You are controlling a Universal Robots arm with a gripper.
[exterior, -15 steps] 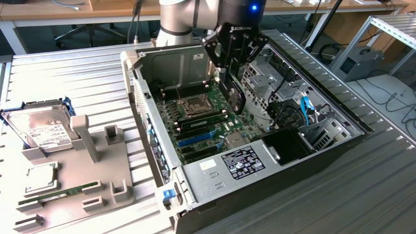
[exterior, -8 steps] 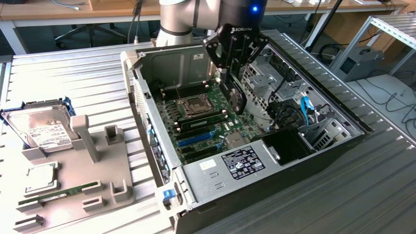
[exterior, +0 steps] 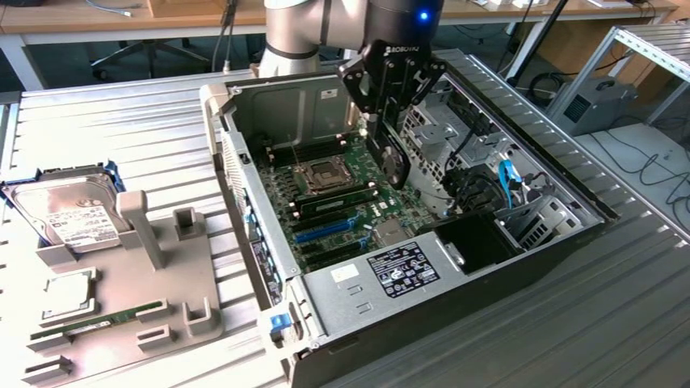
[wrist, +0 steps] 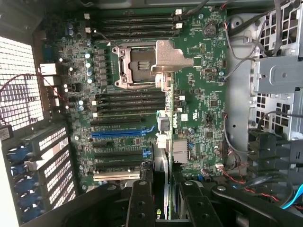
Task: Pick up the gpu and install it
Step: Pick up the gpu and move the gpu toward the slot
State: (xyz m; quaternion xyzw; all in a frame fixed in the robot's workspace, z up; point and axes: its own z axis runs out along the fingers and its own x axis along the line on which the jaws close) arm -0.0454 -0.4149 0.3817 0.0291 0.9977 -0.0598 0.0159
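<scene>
Black gripper [exterior: 386, 113] squeezing the gpu [exterior: 389, 162] by its top edge, card hanging upright inside the open computer case [exterior: 286, 109], just above the middle of the green board [exterior: 356, 166]

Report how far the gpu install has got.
Done: the gpu is picked up, clamped edge-on in the gripper. In hand: it hangs over the motherboard in the open case. Left: seating it; the blue slot is bare.
</scene>
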